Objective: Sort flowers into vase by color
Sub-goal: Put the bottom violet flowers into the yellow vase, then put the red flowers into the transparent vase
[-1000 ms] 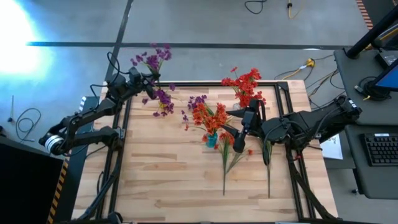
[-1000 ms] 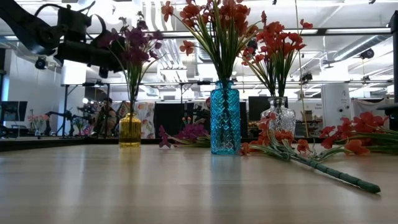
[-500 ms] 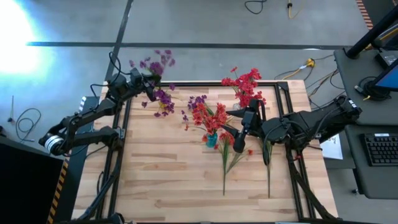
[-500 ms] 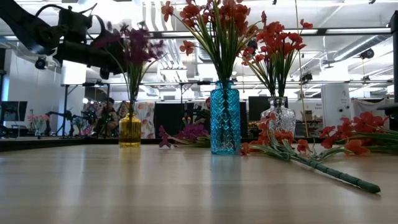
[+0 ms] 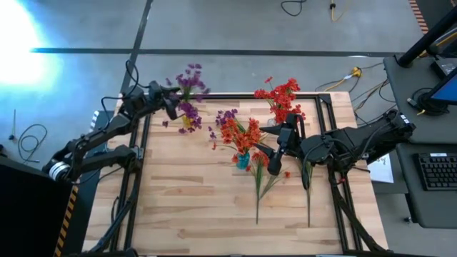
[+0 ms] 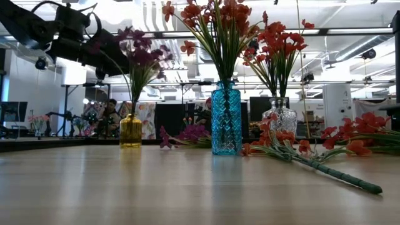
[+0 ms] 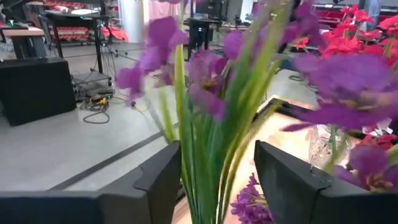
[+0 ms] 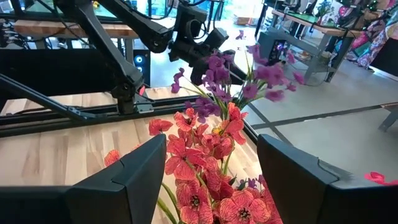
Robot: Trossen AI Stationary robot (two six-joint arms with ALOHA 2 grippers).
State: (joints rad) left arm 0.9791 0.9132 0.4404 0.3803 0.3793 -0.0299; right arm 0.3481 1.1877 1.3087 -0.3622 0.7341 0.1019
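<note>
I count three vases: yellow vase (image 6: 130,130) with purple flowers (image 5: 187,107), my left end effector (image 5: 171,106) parted around their stems; blue vase (image 6: 225,119) and clear vase (image 6: 282,119) hold red flowers (image 6: 219,25). Right end effector (image 5: 273,153) hangs open, holding nothing, over loose red sprigs (image 5: 263,178) on the counter (image 5: 193,207).

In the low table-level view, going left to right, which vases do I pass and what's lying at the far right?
Yellow vase with purple flowers → blue vase with red flowers → clear vase → loose red sprigs lying on the table.
</note>
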